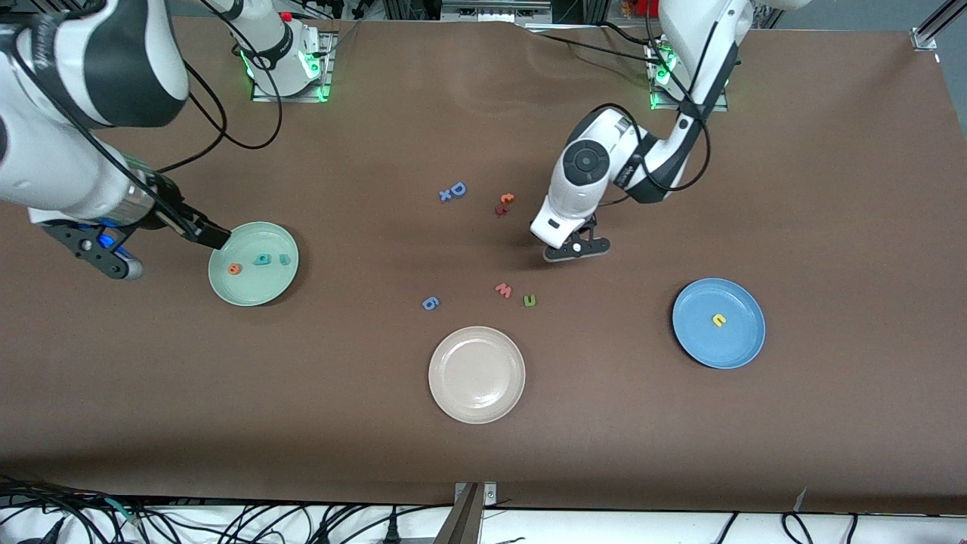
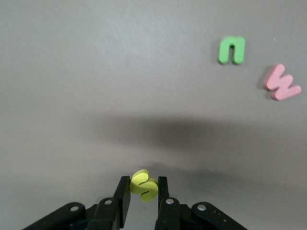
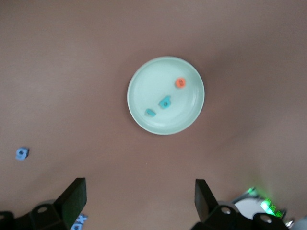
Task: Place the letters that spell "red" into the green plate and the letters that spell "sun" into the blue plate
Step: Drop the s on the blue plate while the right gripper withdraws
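Your left gripper (image 2: 144,191) is clamped on the yellow "s" (image 2: 143,185), which sits pinched between its two black fingers (image 2: 123,197); it hangs low over bare brown table (image 1: 680,468) in the middle, just above the spot where the pink "w" (image 1: 504,290) and the dark green arch (image 1: 530,301) lie side by side. Your right gripper (image 3: 139,196) is spread wide with nothing between its fingers, and it is up in the air over the green plate (image 1: 227,291) at the right arm's end of the table. In that plate you have the orange "e" (image 1: 235,268), the teal "d" (image 1: 261,260) and the teal "r" (image 1: 284,259), all three lying apart from one another. The blue plate (image 1: 744,344), toward the left arm's end, holds only the yellow arch (image 1: 719,320), near its middle. The beige-white plate (image 1: 453,393) lies nearer to the front camera than the loose letters. The blue "g" (image 1: 430,304) lies on the table beside the pink "w", toward the right arm's end. Farther from the front camera you can see the blue capital "D" (image 1: 458,189) with a small blue piece touching it, and a little orange and dark red pair (image 1: 504,204) close by.
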